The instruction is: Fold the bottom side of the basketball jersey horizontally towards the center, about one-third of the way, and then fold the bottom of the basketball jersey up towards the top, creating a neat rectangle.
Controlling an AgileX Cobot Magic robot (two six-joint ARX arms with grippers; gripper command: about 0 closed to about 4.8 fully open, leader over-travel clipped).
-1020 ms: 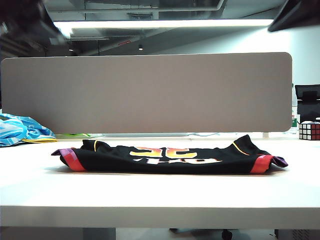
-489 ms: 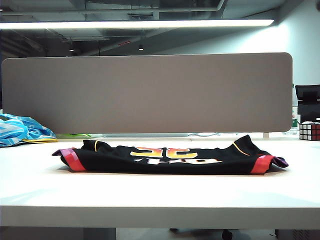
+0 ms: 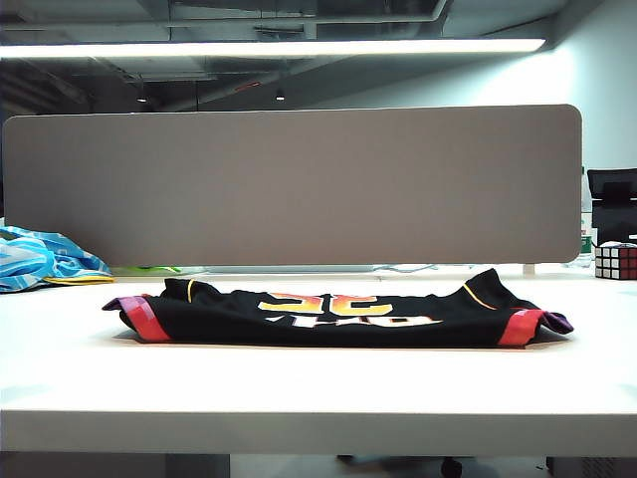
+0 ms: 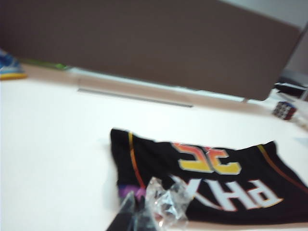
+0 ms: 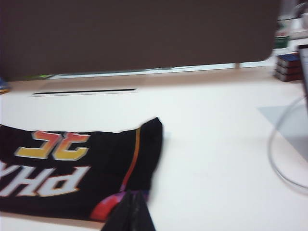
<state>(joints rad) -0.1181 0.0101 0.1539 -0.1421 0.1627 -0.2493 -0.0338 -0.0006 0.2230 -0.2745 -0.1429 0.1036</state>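
Two pincers showed only in their own wrist views, both pulled back from the cloth. We saw the left gripper (image 4: 139,216) with its jaws drawn together and holding nothing, its dark fingertips at the near edge of its view beside a scrap of clear wrapping that may have been tape on a finger; the blur kept us from saying more. We saw the right gripper (image 5: 129,214) likewise closed and empty, its tip low in the frame.

Beyond both lay the basketball jersey (image 3: 338,317), folded into a flat band in the middle of the white table (image 3: 318,398). Its long axis ran from left to right across the table, so each arm faced one end: the left gripper sat off the end with the purple and red hem trim and rainbow piping, the right gripper off the opposite end with the same trim. Neither touched the fabric, and we judged neither arm clearly nearer. The folding looked finished to us, the band reading as a tidy rectangle.

On the top face we read the number 35 in orange and yellow, upside down to the wrist cameras, and white letters "PHX" below it. No other writing was legible.
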